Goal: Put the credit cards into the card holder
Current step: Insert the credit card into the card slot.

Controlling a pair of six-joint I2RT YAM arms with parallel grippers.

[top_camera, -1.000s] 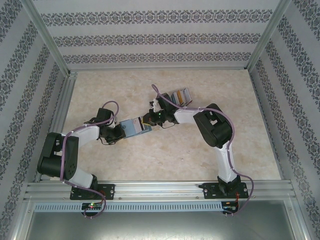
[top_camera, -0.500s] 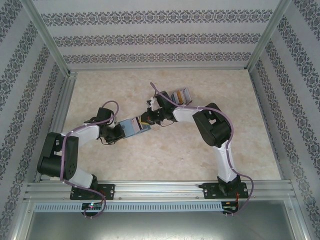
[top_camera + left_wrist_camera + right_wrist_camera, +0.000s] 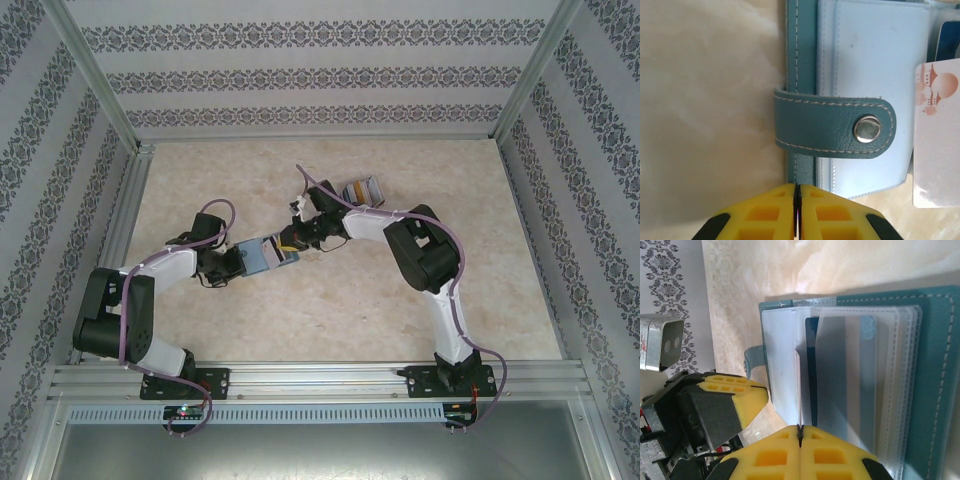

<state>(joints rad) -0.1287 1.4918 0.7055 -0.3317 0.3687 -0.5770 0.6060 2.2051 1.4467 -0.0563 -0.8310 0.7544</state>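
The teal card holder lies open in the middle of the table. My left gripper is shut on its left edge. In the left wrist view the jaws pinch the teal border just below the strap with the snap stud. My right gripper is shut on a thin white card, seen edge-on and reaching in among the holder's clear sleeves. That card's orange-printed face shows at the holder's right edge. The other credit cards lie fanned behind the right arm.
Aluminium posts and patterned walls close in the beige table on three sides. A metal rail with both arm bases runs along the near edge. The left gripper's yellow finger sits close beside the right gripper.
The right gripper has moved a little left and away from the bases, pushing its card further into the holder. The holder and left gripper have shifted slightly left.
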